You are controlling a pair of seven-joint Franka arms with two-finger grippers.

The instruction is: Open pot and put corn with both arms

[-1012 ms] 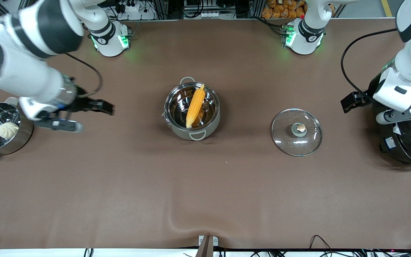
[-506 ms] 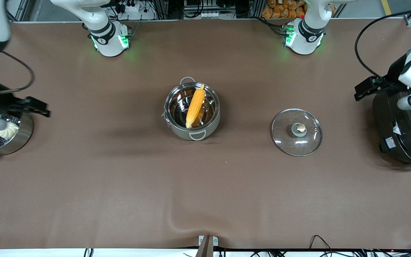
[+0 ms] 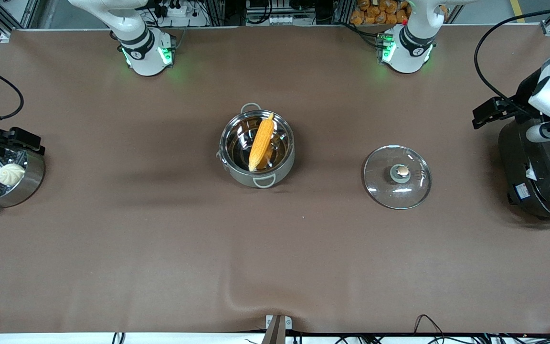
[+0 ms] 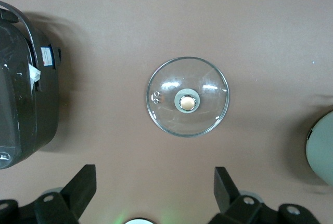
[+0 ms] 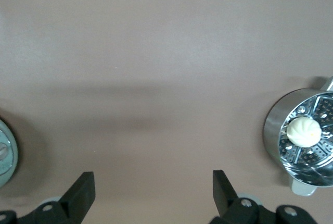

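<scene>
We see the yellow-orange tapered corn cob [image 3: 261, 142] lying tilted inside the round shiny stainless-steel pot [image 3: 257, 148], and the glass lid with its copper-coloured knob [image 3: 397, 177] flat on the brown table [image 3: 160, 248] beside that pot, toward the left arm's end. The left gripper [image 4: 155, 190] hangs high with fingers spread over the table near the lid and the big black rice cooker [image 3: 542, 177]. The right gripper [image 5: 153, 191], equally spread and empty, is well apart from the pot, by the steel steamer pot [image 3: 31, 179] holding a white bun [image 3: 11, 174].

A brown cloth [image 3: 160, 248] covers the whole table, puckered at its near edge, while along the top edge stand metal racks hung with cables, a white power strip [image 3: 175, 8] and orange packets [image 3: 380, 12].
</scene>
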